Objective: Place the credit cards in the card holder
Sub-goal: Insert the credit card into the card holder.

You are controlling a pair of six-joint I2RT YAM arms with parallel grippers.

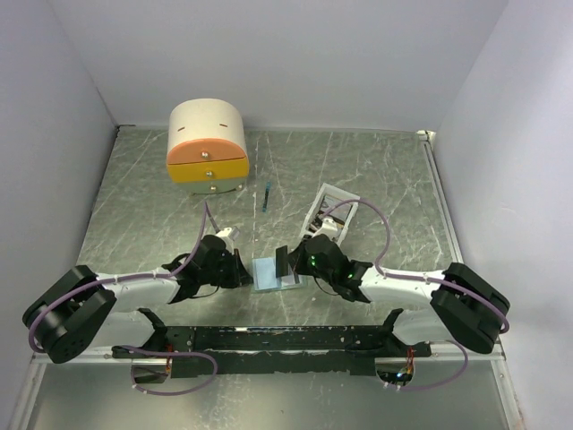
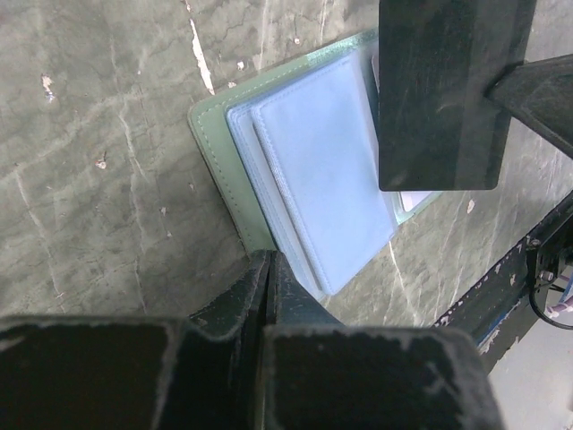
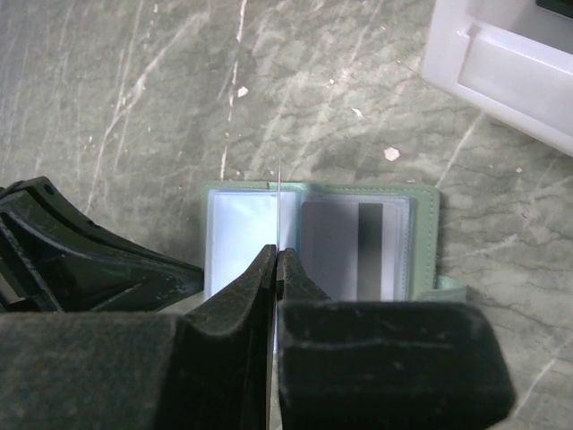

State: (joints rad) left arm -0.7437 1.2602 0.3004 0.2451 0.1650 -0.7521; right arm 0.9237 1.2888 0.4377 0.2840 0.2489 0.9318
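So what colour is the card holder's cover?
Pale green, on the card holder; clearest in the left wrist view.

Your green card holder (image 3: pixel 424 240) is lying open, a striped card (image 3: pixel 354 251) sitting in one sleeve, a black card (image 2: pixel 439 90) standing upright above.

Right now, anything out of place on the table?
Only the white tray: it sits skewed to the table edges, possibly tipped up. The rest looks orderly: card holder open and flat, right fingers pinching a black card on edge above it.
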